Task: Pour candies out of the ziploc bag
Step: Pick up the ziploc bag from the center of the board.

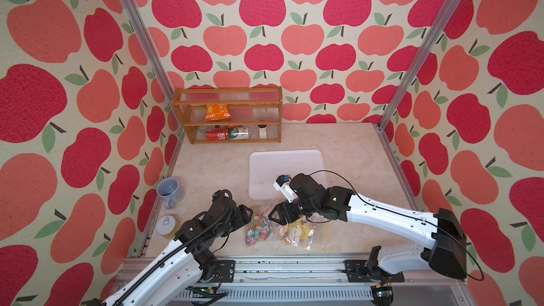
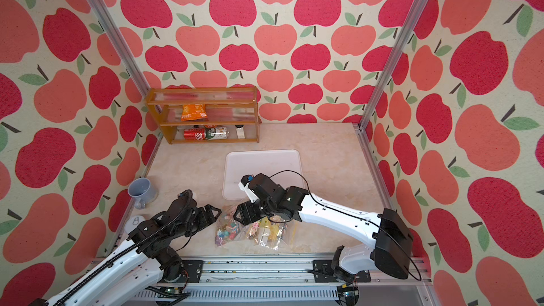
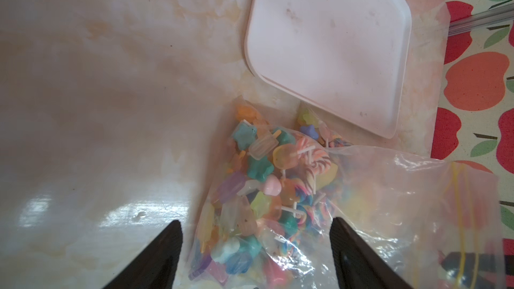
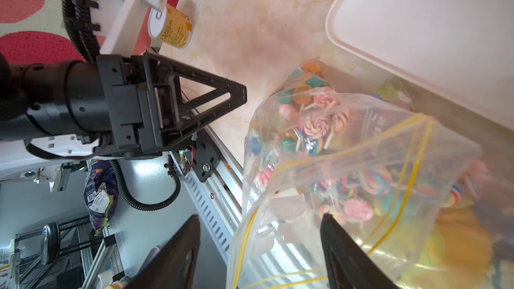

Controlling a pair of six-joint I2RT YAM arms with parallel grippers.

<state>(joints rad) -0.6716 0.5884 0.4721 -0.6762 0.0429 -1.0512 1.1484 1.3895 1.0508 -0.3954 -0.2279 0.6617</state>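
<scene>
candies (image 1: pixel 259 229) bunched in left end of ziploc bag (image 1: pixel 297 235). candy end on surface (image 1: pixel 212 172), zip end raised off it, bag lower centre of frame in both top views, long axis roughly left-right. yellow zip end on right, under right hand (image 4: pixel 260 215): jaws wide apart, film brushing one finger, nothing pinched afaict. left hand (image 3: pixel 254 220) nearer candies, also wide open, straddling that end, empty. tray (image 1: pixel 312 157) just above bag.
</scene>
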